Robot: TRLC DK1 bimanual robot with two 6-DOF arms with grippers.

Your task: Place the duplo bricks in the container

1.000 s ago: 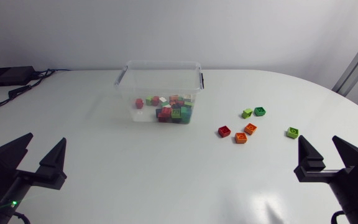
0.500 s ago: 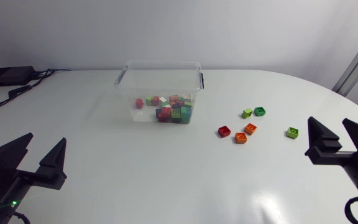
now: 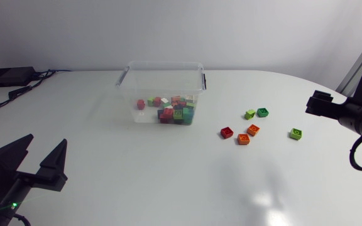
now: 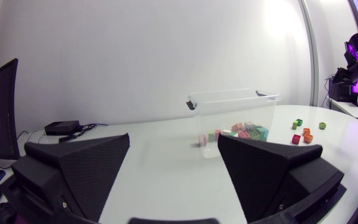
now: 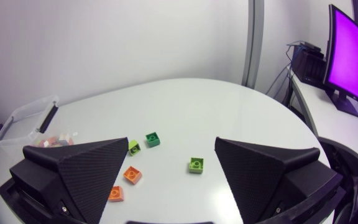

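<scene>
Head view: we see six loose duplo bricks (image 3: 243,139) on the bench (image 3: 168,182), right of the container (image 3: 162,63); others lie inside it.
Left gripper (image 3: 44,140): released, empty, well apart from the container.
Right gripper (image 5: 171,143): released, empty, far right of the container.

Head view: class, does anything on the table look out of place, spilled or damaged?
Outside the container, loose on the table, lie a red brick, two orange bricks and three green bricks; they belong inside. The container stands upright; nothing looks damaged.
</scene>
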